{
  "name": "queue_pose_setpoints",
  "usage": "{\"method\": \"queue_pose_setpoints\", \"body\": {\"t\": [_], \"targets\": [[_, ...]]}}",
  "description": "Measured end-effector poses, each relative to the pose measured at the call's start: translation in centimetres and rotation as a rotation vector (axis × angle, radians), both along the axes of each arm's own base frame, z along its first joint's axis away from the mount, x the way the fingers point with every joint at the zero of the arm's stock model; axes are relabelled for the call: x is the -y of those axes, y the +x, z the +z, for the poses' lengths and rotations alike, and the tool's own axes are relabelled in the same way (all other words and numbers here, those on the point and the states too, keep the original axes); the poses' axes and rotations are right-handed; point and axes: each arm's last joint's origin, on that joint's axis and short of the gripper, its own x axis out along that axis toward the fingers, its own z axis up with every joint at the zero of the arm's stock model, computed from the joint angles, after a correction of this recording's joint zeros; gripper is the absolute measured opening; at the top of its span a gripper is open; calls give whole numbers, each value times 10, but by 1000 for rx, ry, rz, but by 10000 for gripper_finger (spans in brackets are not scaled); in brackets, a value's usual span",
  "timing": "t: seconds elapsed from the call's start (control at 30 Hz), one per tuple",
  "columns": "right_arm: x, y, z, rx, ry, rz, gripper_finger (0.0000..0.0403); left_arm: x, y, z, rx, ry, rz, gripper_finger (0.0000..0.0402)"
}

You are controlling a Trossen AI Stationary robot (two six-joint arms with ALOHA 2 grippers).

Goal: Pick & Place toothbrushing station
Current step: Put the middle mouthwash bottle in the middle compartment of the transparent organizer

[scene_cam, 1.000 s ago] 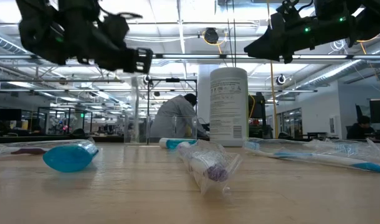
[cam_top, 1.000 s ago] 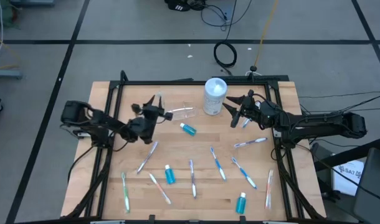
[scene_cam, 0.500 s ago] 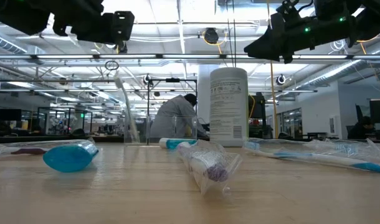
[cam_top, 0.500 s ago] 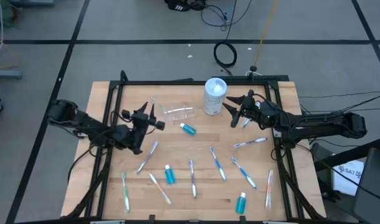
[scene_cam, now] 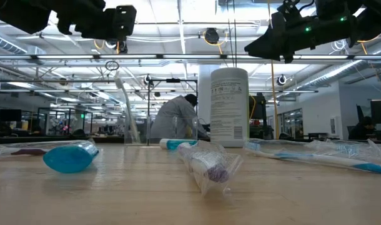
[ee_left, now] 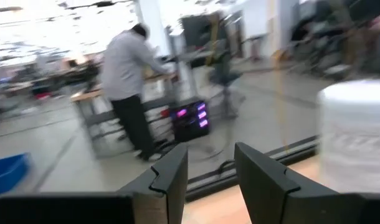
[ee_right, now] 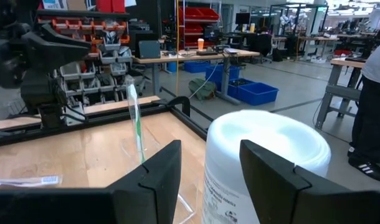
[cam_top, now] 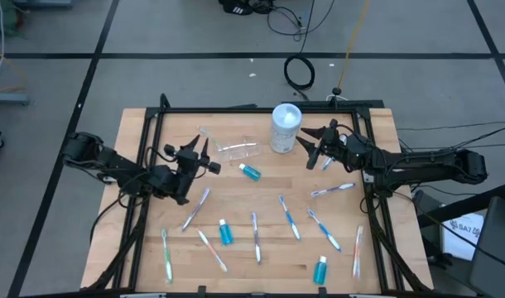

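Wooden table (cam_top: 377, 248) holds three toothpaste tubes (cam_top: 251, 171) (blue, white-capped).

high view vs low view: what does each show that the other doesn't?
Only high: the full spread of toothbrushes across the table.

Only low: a person in the room behind.

Both: the left gripper and right gripper, the white container, the clear tumbler with one brush in it, and toothpaste tubes.

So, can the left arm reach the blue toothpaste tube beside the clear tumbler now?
Probably yes. The left claw is open and empty, high above the table to the left of the toothpaste tube, with bare table between them; the tumbler stands clear of that path.
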Motion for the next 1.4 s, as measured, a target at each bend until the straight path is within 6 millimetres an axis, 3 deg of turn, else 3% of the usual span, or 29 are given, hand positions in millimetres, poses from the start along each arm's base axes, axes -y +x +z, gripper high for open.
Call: {"method": "queue_pose_setpoints", "body": {"t": [0.3,0.43,0.6,0.8,0.93,1.13,1.4], "targets": [[0,0,-1,17,51,0,155,6,14,-16,112,-23,-327,138],[-5,1,-16,-13,170,45,155,11,21,-29,174,-168,-592,138],[-19,6,-31,-49,286,228,155,14,23,-46,188,-394,-714,138],[-41,23,-46,-68,344,330,155,31,27,-42,188,-568,-878,138],[-54,36,-51,-5,329,401,155,43,36,-26,100,-641,-892,138],[-69,45,-66,-23,385,453,155,47,44,-3,-20,-899,-795,138],[-85,47,-78,-86,415,505,155,65,27,-20,-64,-1166,-656,138]]}}
